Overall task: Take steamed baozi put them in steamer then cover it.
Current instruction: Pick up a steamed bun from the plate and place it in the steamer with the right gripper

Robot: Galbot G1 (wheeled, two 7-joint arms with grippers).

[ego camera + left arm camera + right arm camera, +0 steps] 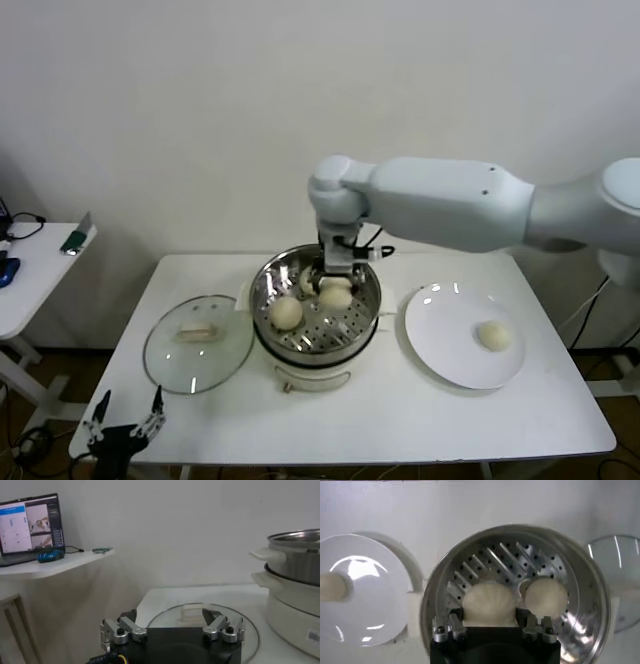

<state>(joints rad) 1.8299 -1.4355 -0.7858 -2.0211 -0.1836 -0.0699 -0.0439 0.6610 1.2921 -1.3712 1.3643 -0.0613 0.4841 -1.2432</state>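
The steel steamer (262, 290) stands mid-table on its white base. My right gripper (335, 275) reaches down into it and is shut on a cream-white baozi (335, 295), held at the perforated tray. In the right wrist view my right gripper (490, 617) has its fingers pressed against both sides of that baozi (489, 602), and a second baozi (546, 596) lies beside it. Another baozi (286, 312) lies at the steamer's front left. One baozi (493, 335) stays on the white plate (450, 340). My left gripper (125, 420) hangs open and empty above the table's front left edge.
The glass lid (198, 343) with its white handle lies flat on the table left of the steamer; it also shows in the left wrist view (200, 620) just beyond my left gripper (172, 625). A side table (40, 260) with small items stands at far left.
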